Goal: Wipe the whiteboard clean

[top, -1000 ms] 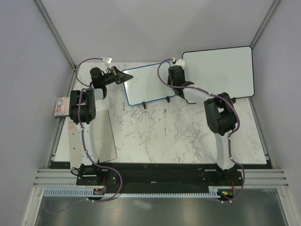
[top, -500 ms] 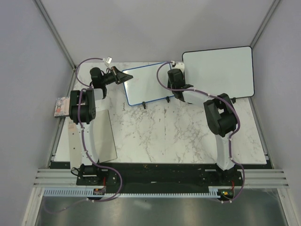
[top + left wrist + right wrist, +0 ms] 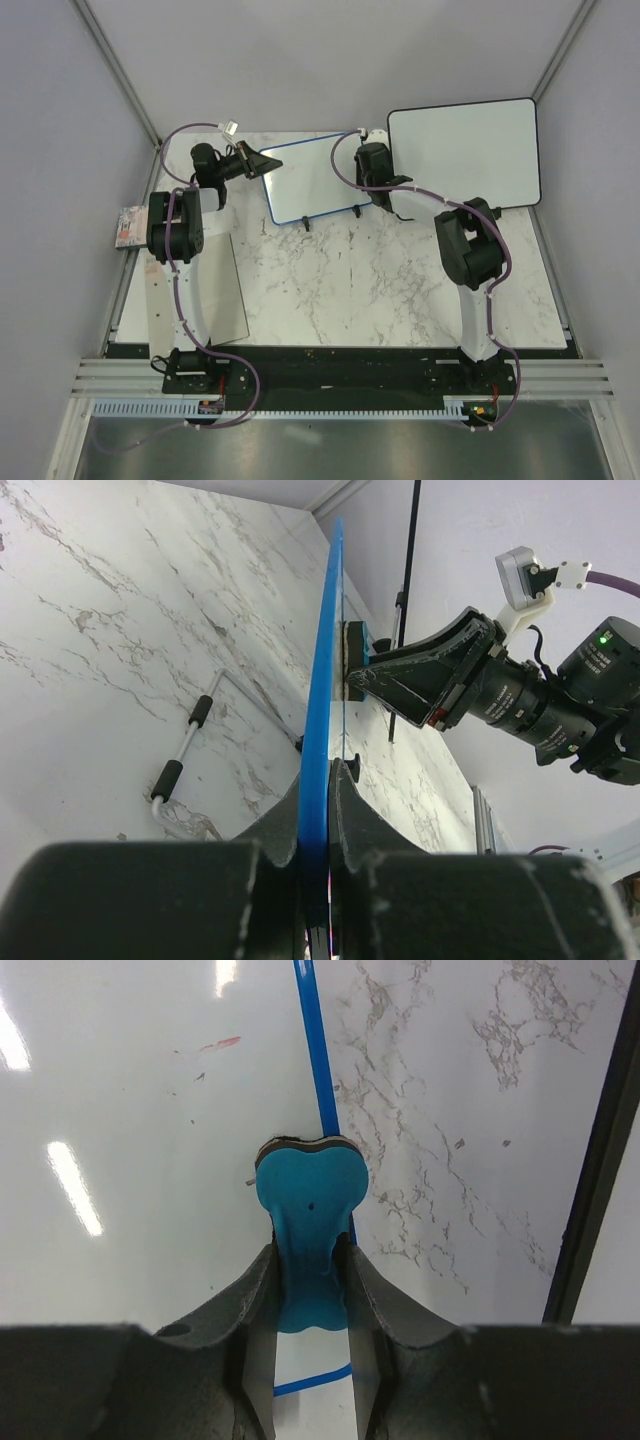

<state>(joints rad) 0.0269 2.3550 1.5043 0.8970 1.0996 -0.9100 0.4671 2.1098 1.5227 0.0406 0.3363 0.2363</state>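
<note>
The blue-framed whiteboard [image 3: 315, 180] stands tilted on black feet at the back of the table. My left gripper [image 3: 268, 163] is shut on its left edge; the left wrist view shows the blue frame [image 3: 322, 720] edge-on between the jaws. My right gripper [image 3: 372, 190] is shut on a blue eraser [image 3: 308, 1215] and presses it on the board's right edge. The right wrist view shows the white surface [image 3: 130, 1140] with a faint red mark [image 3: 220, 1044] and small specks. The eraser also shows in the left wrist view [image 3: 354, 660].
A larger black-framed whiteboard [image 3: 470, 150] leans at the back right, close behind my right arm. A grey flat sheet [image 3: 200, 290] lies at the left of the marble table [image 3: 350, 290]. A small printed packet [image 3: 130, 226] sits at the far left edge.
My right gripper with the eraser has moved slightly at the board's right edge. The left gripper and the board have stayed still.
</note>
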